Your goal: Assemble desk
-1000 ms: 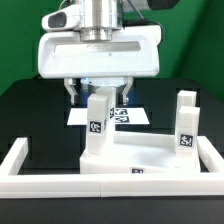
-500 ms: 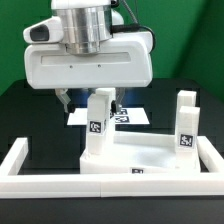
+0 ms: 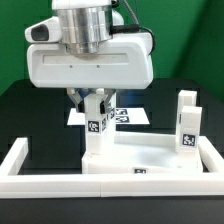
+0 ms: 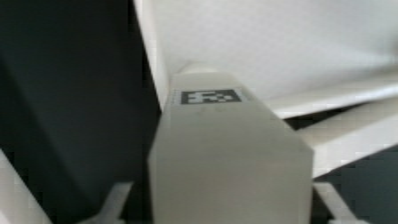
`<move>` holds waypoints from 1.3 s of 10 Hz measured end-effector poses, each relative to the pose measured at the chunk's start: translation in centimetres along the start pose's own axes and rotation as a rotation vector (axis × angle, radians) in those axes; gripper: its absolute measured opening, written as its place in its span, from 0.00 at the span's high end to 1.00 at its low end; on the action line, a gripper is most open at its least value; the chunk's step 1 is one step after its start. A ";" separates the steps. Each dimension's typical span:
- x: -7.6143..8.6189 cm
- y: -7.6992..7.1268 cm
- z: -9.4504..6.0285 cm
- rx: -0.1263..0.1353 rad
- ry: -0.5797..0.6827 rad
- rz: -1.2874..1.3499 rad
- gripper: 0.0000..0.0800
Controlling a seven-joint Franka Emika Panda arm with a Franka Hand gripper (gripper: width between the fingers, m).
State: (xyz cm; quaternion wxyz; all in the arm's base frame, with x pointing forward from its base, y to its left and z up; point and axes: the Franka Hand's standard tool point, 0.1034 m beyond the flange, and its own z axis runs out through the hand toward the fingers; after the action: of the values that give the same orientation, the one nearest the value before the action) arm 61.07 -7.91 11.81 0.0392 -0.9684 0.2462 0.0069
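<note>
The desk top [image 3: 150,158], a white tray with a raised rim, lies inside the white border. Four white tagged legs stand upright on it: two at the exterior view's left [image 3: 97,135], two at its right [image 3: 186,122]. My gripper [image 3: 97,103] hangs straight over the front left leg, its dark fingers [image 3: 76,100] clasping the leg's top from both sides. In the wrist view that leg [image 4: 222,150] fills the space between the fingers [image 4: 118,200], with the gripper [image 4: 222,208] closed against its sides and the desk top [image 4: 267,50] pale beyond.
Long white bars [image 3: 20,160] frame the work area at the front and sides. The marker board [image 3: 135,117] lies flat on the black table behind the desk top. The large white hand body hides what is directly behind the left legs.
The hand came down over the front left leg. Its fingers, wide apart before, have closed in onto the leg's top. The legs and desk top have moved slightly.
</note>
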 end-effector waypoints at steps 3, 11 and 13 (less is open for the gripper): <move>-0.2 -0.4 0.1 -0.005 -0.001 0.283 0.64; 0.4 -1.2 0.4 0.114 -0.025 1.265 0.64; 0.3 -1.2 0.5 0.113 -0.020 1.192 0.50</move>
State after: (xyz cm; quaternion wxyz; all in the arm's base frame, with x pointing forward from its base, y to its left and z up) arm 61.95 -6.93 11.44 0.0822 -0.6595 0.7468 0.0240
